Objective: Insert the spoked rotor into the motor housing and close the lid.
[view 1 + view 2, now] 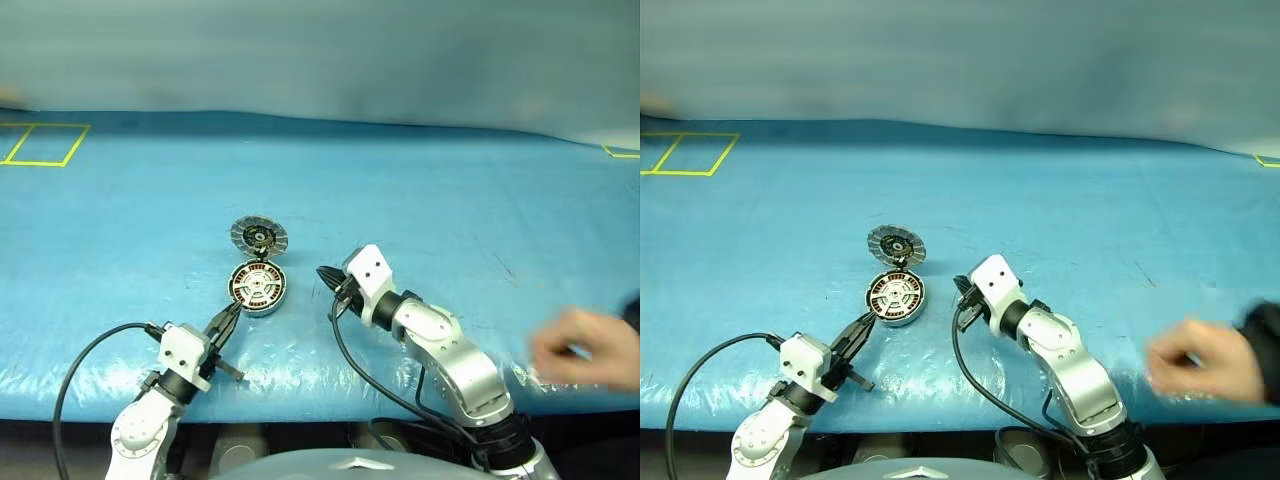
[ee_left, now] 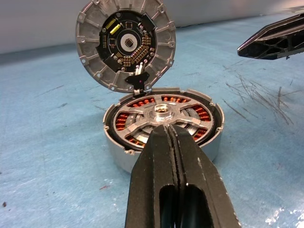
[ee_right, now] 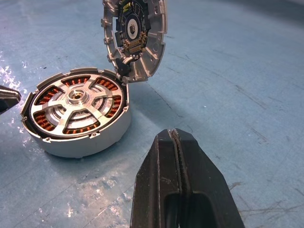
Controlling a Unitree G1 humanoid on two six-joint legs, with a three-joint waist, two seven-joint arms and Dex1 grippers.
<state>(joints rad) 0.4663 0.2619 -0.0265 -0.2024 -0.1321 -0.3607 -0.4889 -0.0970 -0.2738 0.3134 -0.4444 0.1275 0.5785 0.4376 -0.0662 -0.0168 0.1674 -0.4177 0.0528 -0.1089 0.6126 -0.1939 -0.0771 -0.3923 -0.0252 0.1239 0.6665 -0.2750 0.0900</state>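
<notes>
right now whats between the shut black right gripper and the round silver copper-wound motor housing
Nothing: just bare blue table cover between the right gripper and the motor housing, as the right wrist view shows.

The motor housing (image 1: 258, 287) sits on the tabletop (image 1: 450, 200) ahead of me, with the spoked rotor (image 3: 76, 100) seated inside it. The lid (image 1: 259, 236) stands open behind the housing, joined at its far edge. My left gripper (image 1: 226, 324) is just before the housing, my right gripper (image 1: 328, 279) to its right, apart. A person's hand (image 1: 590, 348) is far right.
</notes>
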